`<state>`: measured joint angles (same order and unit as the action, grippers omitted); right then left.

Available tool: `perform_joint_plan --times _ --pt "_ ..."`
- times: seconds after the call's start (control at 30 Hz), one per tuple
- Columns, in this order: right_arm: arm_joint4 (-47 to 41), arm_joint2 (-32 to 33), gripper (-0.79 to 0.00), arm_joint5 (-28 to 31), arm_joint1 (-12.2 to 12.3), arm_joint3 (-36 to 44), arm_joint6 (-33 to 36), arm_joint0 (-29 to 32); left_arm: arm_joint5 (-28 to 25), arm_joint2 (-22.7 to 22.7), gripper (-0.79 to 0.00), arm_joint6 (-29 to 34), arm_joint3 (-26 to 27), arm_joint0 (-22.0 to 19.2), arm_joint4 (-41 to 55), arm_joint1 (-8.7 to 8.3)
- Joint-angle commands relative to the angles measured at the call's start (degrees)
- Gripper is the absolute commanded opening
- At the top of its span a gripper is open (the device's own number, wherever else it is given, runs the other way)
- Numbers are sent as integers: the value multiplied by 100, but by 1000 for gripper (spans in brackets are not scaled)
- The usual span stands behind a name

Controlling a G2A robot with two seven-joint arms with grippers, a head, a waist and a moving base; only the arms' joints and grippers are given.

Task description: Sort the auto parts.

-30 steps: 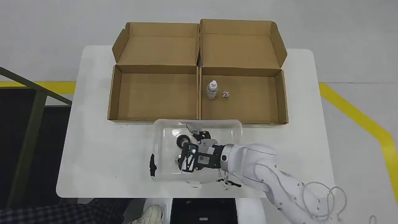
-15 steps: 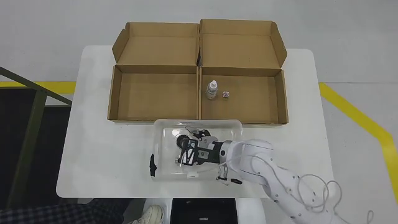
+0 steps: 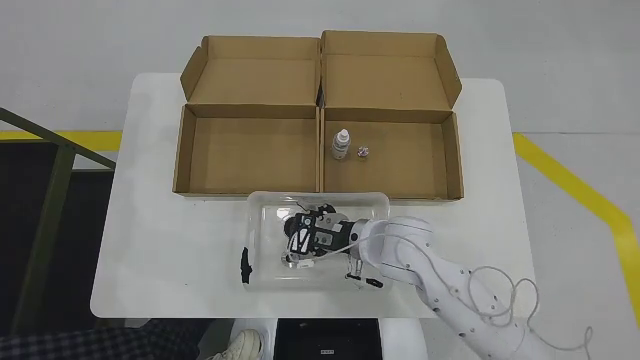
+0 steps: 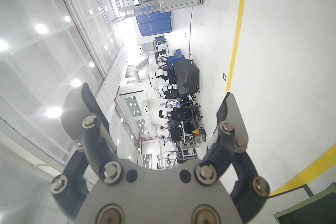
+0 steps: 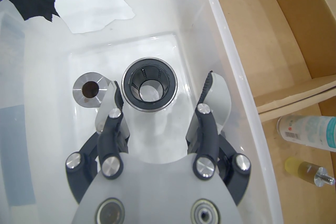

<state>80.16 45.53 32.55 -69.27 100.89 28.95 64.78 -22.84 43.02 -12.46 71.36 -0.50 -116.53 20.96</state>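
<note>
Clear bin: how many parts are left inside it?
2. A black sleeve stands between the right gripper's open jaws; a silver cylinder stands just outside one jaw. More may hide beneath the gripper.

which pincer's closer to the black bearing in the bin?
Right. The right pincer is open inside the bin, the bearing at its fingertips. The left pincer faces the hall, away from the bin.
</note>
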Motion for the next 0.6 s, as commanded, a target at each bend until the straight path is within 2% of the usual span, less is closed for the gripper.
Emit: perform_joint_plan --times 0.0,0.23,0.37,0.47,0.5,0.53,0.57 --pt "-17 -41 -271 -9 -20 -53 7 -44 0 0 0 0 0 0 0 0" --pt "-60 -210 -265 24 -92 -211 20 -189 0 0 0 0 0 0 0 0" --pt "-88 -268 -326 4 -128 -307 0 -251 0 0 0 0 0 0 0 0" --pt "-110 -294 -422 15 -148 -359 6 -288 0 0 0 0 0 0 0 0" --pt "-127 -298 -477 31 -152 -370 1 -295 0 0 0 0 0 0 0 0" --pt "-135 -297 -557 46 -155 -380 -4 -301 0 0 0 0 0 0 0 0" --pt "-138 -295 -677 54 -157 -385 -9 -300 0 0 0 0 0 0 0 0"
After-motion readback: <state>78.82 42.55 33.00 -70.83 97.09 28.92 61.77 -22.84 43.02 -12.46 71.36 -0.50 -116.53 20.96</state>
